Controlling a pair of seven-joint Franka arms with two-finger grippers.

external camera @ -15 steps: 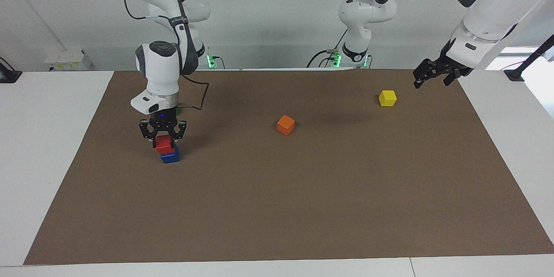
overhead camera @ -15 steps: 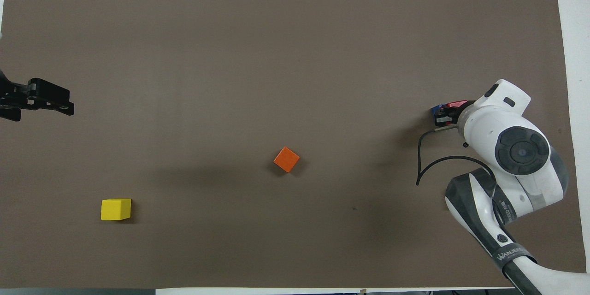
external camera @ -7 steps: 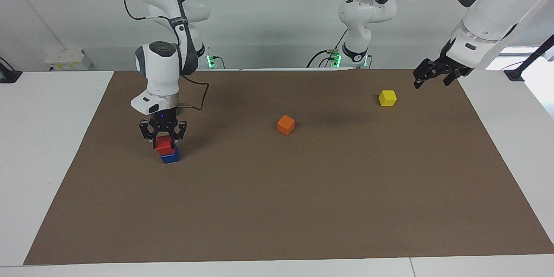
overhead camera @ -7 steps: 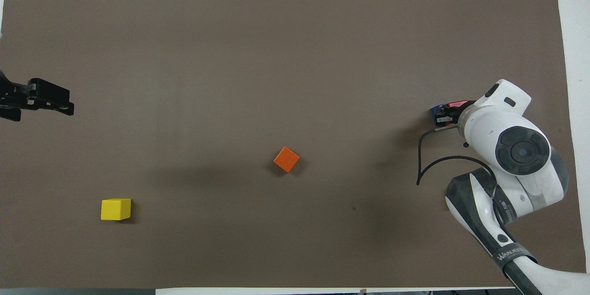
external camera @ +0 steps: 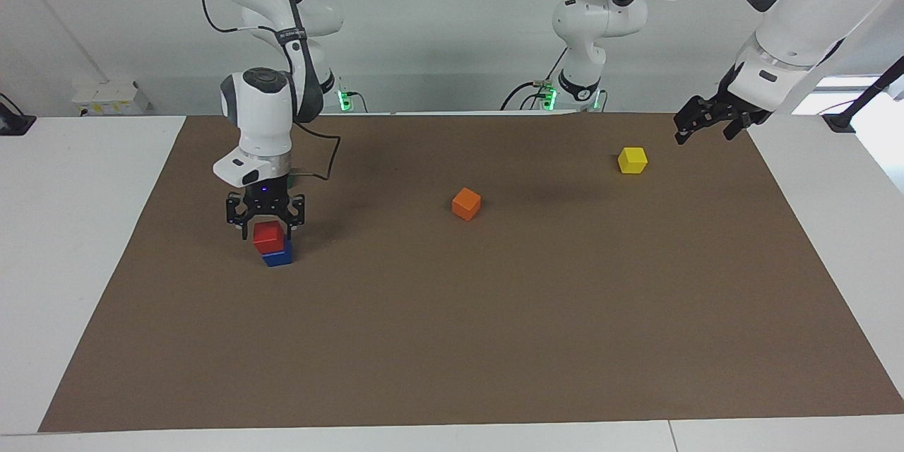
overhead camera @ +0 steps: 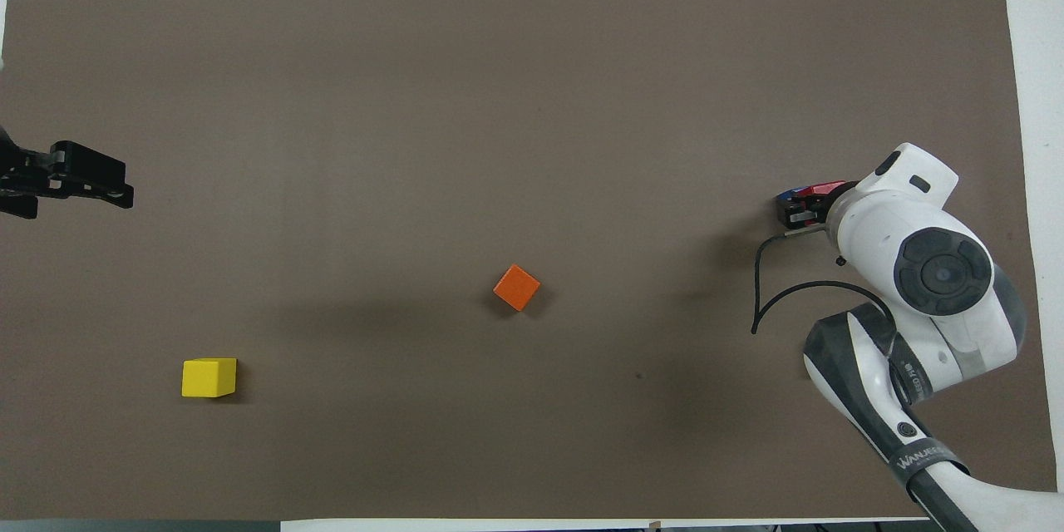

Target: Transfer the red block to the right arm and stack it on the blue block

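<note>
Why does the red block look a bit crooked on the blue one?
The red block sits on the blue block shifted toward the right arm's end, not squarely lined up. The right claw hangs open around it. Nothing else looks odd.

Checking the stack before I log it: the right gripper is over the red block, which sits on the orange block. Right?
Not quite. In the facing view the right gripper is over the red block, but that block sits on the blue block. The orange block lies alone mid-table.
</note>
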